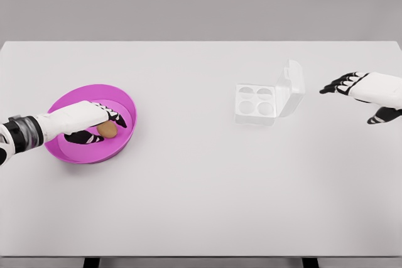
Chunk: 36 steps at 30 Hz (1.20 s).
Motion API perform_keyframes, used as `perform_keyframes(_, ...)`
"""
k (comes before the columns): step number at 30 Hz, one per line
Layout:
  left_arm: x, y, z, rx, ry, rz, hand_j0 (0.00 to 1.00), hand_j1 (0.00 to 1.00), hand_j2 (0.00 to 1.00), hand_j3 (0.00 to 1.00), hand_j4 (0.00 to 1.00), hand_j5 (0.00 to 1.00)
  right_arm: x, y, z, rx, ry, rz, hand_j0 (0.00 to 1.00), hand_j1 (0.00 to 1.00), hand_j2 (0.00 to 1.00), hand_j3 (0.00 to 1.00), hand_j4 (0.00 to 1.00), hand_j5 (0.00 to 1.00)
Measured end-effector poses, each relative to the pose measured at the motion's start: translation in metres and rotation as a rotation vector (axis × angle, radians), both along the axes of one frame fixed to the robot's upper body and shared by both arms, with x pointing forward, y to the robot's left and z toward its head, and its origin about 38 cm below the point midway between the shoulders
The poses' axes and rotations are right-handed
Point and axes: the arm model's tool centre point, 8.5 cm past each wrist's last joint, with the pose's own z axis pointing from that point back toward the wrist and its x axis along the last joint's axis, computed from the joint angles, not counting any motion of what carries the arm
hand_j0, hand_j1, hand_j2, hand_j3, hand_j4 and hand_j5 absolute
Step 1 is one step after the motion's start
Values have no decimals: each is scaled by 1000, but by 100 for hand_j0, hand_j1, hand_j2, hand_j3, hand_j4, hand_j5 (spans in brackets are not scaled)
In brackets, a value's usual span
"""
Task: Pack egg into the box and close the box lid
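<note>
Inside the magenta bowl (75, 152), the left hand (85, 120) curls its fingers (118, 116) around the brown egg (107, 130). Just beyond the right hand's (370, 91) spread fingertips (328, 88), the clear box (256, 103) sits with its lid (290, 86) raised, cups unfilled.

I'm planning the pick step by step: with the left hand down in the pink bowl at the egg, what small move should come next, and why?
Probably close the left hand on the egg. Its fingers already flank the egg inside the pink bowl, but a firm grasp isn't evident. The box sits open, and the right hand hovers beside it.
</note>
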Motion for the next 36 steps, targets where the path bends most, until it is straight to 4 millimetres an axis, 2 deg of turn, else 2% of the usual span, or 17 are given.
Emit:
perform_keyframes(15,-1,0,-2,1,5,-1,63,63,63,63,63,63,-2,9,4,2,-13,26,100,100,100,100,100,100)
perform_keyframes(27,-1,1,0,1,2,-1,46,46,46,46,46,46,-3,9,5,17,-11,28,100,100,100,100,100,100)
perform_keyframes(36,0,1,2,-2,-3,-2,40,40,40,40,40,40,-4,12,4,22,-9,39,100,100,100,100,100,100)
